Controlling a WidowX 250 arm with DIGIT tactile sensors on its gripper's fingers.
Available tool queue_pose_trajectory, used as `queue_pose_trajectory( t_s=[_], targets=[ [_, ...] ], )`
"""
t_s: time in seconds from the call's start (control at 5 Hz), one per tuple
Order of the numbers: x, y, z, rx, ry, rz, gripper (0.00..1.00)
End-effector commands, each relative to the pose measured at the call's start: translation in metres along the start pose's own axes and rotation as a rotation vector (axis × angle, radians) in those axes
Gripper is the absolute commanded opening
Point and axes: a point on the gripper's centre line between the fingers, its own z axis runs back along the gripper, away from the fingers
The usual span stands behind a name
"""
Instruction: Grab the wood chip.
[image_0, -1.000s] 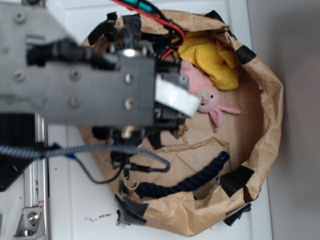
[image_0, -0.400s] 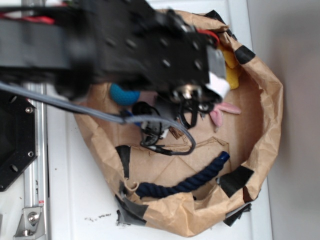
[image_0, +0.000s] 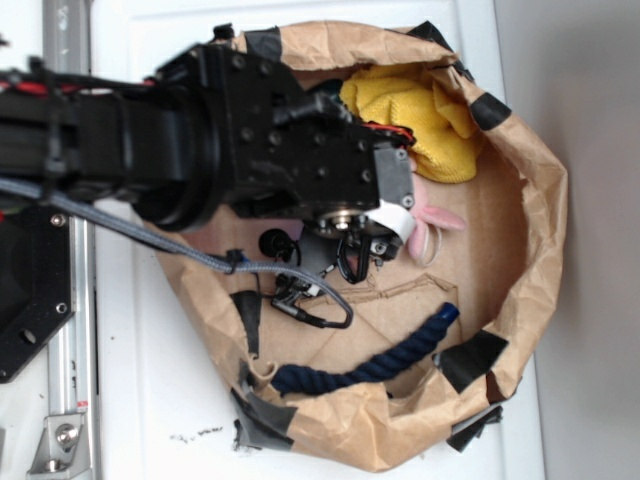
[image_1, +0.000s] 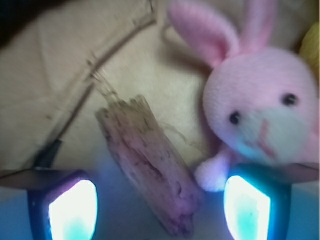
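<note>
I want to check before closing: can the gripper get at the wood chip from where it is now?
Probably yes. The wood chip lies between the open fingers, nothing covering it. The pink plush bunny sits close to the right finger.

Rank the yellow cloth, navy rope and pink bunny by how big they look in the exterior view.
1. Yellow cloth, largest visible patch.
2. Navy rope, long but thin.
3. Pink bunny, only an ear and a sliver show beside the arm, so its rank is unsure.

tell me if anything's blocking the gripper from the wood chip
Nothing visible lies between them. In the wrist view the wood chip sits bare on the paper between the open fingers. The pink bunny crowds the right finger, just beside the chip.
</note>
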Motion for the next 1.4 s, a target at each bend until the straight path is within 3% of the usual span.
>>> queue_pose_trajectory(
  t_s=[0.0,0.2,0.4,0.6,0.8,1.0,1.2],
  targets=[
    [0.0,-0.007,-0.027,0.015,0.038,0.003,0.0],
    [0.003,-0.002,-0.019,0.028,0.038,0.043,0.0],
    [0.009,0.009,0.031,0.043,-0.018,0.164,0.0],
    [0.009,0.013,0.082,0.015,-0.13,0.282,0.0],
    [0.011,0.013,0.132,-0.023,-0.168,0.312,0.0],
    [0.019,0.009,0.149,0.005,-0.118,0.335,0.0],
    [0.015,0.012,0.127,-0.043,-0.081,0.297,1.0]
  ],
)
